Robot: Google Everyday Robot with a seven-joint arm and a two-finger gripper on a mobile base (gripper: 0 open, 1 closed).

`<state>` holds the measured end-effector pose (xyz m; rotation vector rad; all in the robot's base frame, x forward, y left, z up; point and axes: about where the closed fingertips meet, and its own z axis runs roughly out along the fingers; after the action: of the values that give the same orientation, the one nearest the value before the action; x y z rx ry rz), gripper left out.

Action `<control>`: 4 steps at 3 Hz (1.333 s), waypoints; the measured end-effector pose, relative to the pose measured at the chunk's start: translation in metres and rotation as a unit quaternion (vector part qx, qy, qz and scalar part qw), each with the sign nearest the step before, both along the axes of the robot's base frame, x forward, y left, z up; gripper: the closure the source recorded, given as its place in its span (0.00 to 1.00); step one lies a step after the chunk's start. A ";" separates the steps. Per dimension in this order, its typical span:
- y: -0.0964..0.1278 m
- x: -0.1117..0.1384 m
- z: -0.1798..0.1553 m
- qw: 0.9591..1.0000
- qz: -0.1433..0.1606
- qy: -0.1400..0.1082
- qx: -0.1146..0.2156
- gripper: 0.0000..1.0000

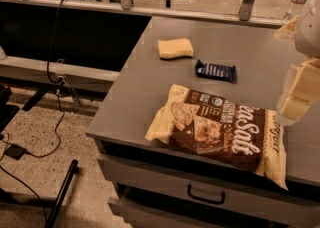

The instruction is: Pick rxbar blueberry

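Rxbar [215, 71] lies behind the bag [220, 129]; sponge [175, 48] behind-left; gripper [299, 94] well to its right, grasp state indeterminable.

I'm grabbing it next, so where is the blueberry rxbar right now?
The rxbar blueberry lies flat on the table in the camera view, right of the yellow sponge and behind the chip bag; the gripper is at the frame's right edge.
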<state>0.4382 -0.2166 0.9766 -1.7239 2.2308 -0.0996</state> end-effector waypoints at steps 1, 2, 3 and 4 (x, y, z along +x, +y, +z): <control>0.001 0.009 0.000 1.000 0.003 -0.004 0.003 0.00; 0.004 0.044 0.000 1.000 0.013 -0.019 0.013 0.00; 0.013 0.098 -0.004 0.998 0.018 -0.033 0.049 0.00; 0.027 0.168 -0.015 0.996 0.005 -0.030 0.079 0.00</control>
<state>0.6067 -0.1897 0.9611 -1.6252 2.1261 0.0258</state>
